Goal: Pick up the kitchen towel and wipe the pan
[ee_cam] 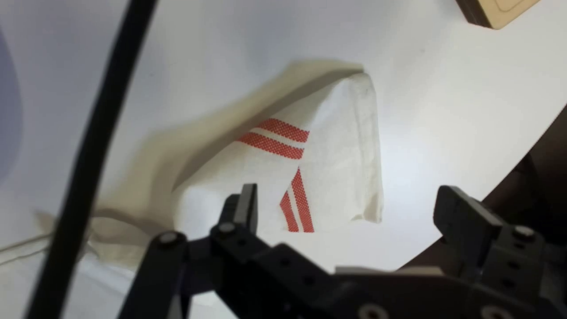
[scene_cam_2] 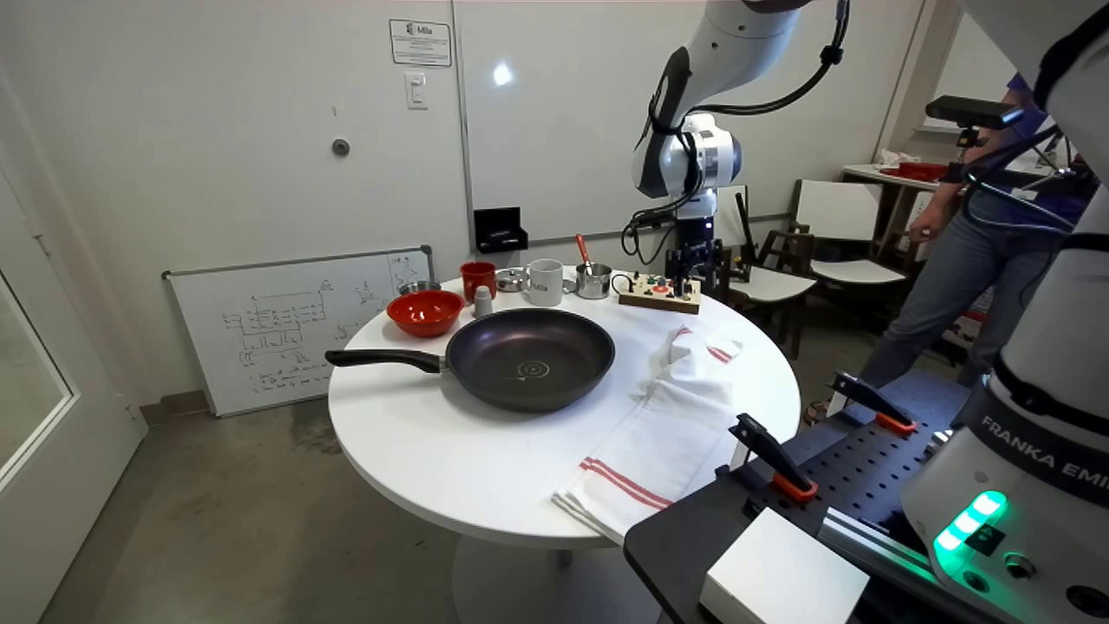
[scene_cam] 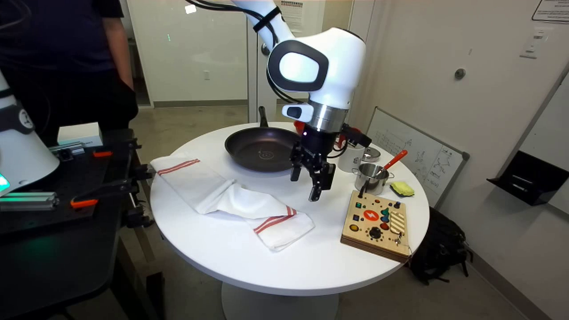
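The claw (ee_cam: 345, 206) is gaping, empty, near the towel (ee_cam: 330, 164) at mid-frame; I'm fearing a shallow pinch letting it slip.

The table (scene_cam: 329, 262) is bright in both exterior views, the floor (scene_cam_2: 260, 511) dimmer. In an exterior view, round glare marks the whiteboard (scene_cam_2: 572, 130), upper centre. In the wrist view, soft shadows edge the towel (ee_cam: 341, 150) toward upper left; a black strip (ee_cam: 98, 146) blurs.

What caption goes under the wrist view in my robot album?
Open black two-fingered claw above a red-striped white fabric towel, rumpled on a round white table.
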Controlling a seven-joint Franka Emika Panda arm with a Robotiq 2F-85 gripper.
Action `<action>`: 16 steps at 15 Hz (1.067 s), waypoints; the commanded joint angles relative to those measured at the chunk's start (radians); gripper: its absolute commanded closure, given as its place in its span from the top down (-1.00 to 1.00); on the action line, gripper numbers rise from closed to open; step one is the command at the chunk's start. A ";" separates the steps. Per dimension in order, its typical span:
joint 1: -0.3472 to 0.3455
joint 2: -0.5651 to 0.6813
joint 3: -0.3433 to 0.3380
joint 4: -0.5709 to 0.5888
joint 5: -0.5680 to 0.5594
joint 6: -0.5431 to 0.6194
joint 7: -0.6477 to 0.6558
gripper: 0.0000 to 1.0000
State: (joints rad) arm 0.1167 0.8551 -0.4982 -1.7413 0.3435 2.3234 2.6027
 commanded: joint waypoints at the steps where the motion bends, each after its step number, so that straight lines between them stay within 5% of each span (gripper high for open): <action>1: 0.000 0.000 0.000 0.000 0.000 0.000 0.000 1.00; 16: 0.083 0.046 -0.107 0.009 0.182 -0.047 0.000 1.00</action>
State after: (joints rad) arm 0.1891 0.8919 -0.5830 -1.7407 0.4675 2.2913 2.6032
